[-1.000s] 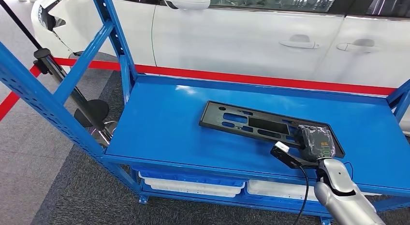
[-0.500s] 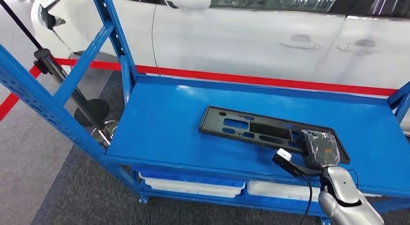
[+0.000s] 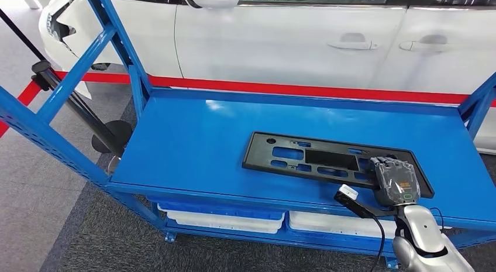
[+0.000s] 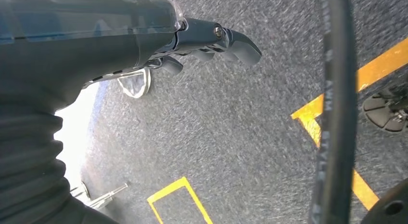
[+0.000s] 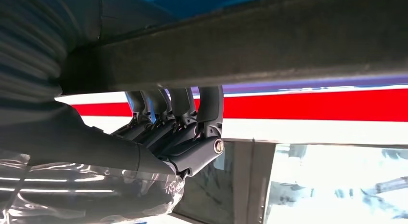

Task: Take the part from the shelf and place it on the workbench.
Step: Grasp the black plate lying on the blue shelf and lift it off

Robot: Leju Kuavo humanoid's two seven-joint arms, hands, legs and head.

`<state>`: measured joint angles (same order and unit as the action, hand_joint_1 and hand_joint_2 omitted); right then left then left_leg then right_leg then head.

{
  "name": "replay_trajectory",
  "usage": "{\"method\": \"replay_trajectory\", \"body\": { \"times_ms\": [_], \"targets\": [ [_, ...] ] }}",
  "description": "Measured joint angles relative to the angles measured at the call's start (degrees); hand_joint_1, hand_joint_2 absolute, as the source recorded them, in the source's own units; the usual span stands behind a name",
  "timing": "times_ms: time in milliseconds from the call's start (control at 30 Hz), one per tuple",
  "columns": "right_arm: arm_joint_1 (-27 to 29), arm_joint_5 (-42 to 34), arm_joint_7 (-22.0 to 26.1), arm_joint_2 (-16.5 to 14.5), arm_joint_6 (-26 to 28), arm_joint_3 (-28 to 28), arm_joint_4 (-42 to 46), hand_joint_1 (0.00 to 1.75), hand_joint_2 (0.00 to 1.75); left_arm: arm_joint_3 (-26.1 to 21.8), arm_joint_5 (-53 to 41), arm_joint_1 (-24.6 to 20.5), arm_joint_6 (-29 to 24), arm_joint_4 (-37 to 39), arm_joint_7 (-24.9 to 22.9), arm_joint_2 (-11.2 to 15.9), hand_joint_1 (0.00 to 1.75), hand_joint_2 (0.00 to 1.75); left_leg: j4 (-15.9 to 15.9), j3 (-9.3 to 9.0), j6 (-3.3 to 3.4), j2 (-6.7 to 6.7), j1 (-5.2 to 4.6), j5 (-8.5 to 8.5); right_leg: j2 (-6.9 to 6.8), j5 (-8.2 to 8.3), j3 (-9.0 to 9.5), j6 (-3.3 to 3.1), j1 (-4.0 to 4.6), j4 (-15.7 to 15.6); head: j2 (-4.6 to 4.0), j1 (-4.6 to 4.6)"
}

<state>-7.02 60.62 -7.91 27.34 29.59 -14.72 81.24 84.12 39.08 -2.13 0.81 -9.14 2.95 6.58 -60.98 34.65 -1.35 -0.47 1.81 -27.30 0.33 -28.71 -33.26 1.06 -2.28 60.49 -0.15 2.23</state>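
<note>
A flat black part (image 3: 316, 158) with several cut-outs is held up above the blue shelf top (image 3: 193, 143), right of the middle. My right hand (image 3: 396, 181), wrapped in clear film, grips the part's right end near the shelf's front edge. In the right wrist view its fingers (image 5: 202, 103) hook over the dark edge of the part (image 5: 269, 46). My left hand (image 4: 192, 41) hangs over grey carpet with its fingers loosely apart and holds nothing.
A white car (image 3: 281, 38) stands close behind the shelf, past a red barrier belt (image 3: 292, 89). Blue frame posts (image 3: 58, 90) rise at the left and far right. White bins (image 3: 222, 220) sit under the shelf top. A black stand base (image 3: 111, 134) is on the floor at left.
The whole picture has shifted, so the camera has moved. My right hand keeps hold of the part's right end and sits slightly nearer the shelf's front right.
</note>
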Motion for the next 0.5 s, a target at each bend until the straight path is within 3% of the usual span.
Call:
{"method": "replay_trajectory", "body": {
  "times_ms": [33,133,167,200,233,300,367,467,500],
  "targets": [
    [0.08,0.10,0.01,-0.01,0.03,0.07,0.25,1.59,1.75,0.10,0.00,-0.01,0.00,0.00,0.00,0.00,0.00,1.75,-1.89,0.77,-0.04,0.08,0.02,-1.75,-0.11,0.35,-0.41,-0.54,0.10,-0.03,0.00,0.01],
    [0.35,0.30,0.10,-0.11,0.26,0.43,0.65,1.59,1.75,0.25,0.09,-0.18,0.00,0.00,0.00,0.00,0.00,1.75,-12.19,3.91,0.30,0.18,-0.30,-8.63,-0.46,1.35,-1.75,-1.70,0.89,-0.04,0.00,0.01],
    [0.44,0.37,0.17,-0.18,0.34,0.57,0.66,1.59,1.75,0.27,0.14,-0.20,0.00,0.00,0.00,0.00,0.00,1.75,-14.34,4.11,0.63,0.18,-0.53,-9.62,-0.53,1.70,-2.20,-1.95,1.30,-0.03,0.00,0.00],
    [0.51,0.43,0.26,-0.25,0.39,0.68,0.66,1.59,1.75,0.28,0.21,-0.22,0.00,0.00,0.00,0.00,0.00,1.75,-14.34,3.27,1.17,0.18,-0.86,-9.52,-0.57,2.06,-2.60,-2.15,1.74,-0.03,0.00,0.00],
    [0.56,0.49,0.32,-0.31,0.42,0.79,0.69,1.59,1.75,0.29,0.26,-0.24,0.00,0.00,0.00,0.00,0.00,1.75,-12.15,1.35,1.97,0.17,-1.30,-8.51,-0.59,2.41,-2.97,-2.32,2.17,-0.04,0.00,0.00],
    [0.57,0.54,0.45,-0.41,0.46,0.99,0.85,1.59,1.75,0.29,0.35,-0.37,-0.01,0.03,0.00,0.13,0.00,1.75,-3.94,-4.13,4.31,0.23,-2.59,-5.89,-0.60,3.13,-3.48,-2.55,2.75,-0.09,0.00,-0.01],
    [0.56,0.53,0.57,-0.54,0.64,1.23,0.99,1.59,1.75,0.29,0.43,-0.60,-0.03,0.07,0.01,0.31,0.00,1.75,1.64,-7.15,5.69,0.46,-3.55,-4.54,-0.71,3.92,-3.88,-2.33,2.80,-0.18,0.00,-0.03],
    [0.63,0.44,0.81,-0.76,0.92,1.43,1.21,1.59,1.75,0.31,0.50,-0.65,-0.06,0.09,-0.08,0.34,0.00,1.75,3.44,-7.03,5.67,0.67,-3.72,-2.90,-0.93,5.12,-4.25,-1.41,2.41,-0.60,0.00,-0.02],
    [0.68,0.44,0.91,-0.79,0.98,1.49,1.33,1.59,1.75,0.32,0.51,-0.65,-0.06,0.09,-0.10,0.33,0.00,1.75,4.07,-6.90,5.64,0.74,-3.54,-2.01,-0.85,4.64,-4.40,-1.07,2.36,-0.50,0.00,-0.03]
  ]
}}
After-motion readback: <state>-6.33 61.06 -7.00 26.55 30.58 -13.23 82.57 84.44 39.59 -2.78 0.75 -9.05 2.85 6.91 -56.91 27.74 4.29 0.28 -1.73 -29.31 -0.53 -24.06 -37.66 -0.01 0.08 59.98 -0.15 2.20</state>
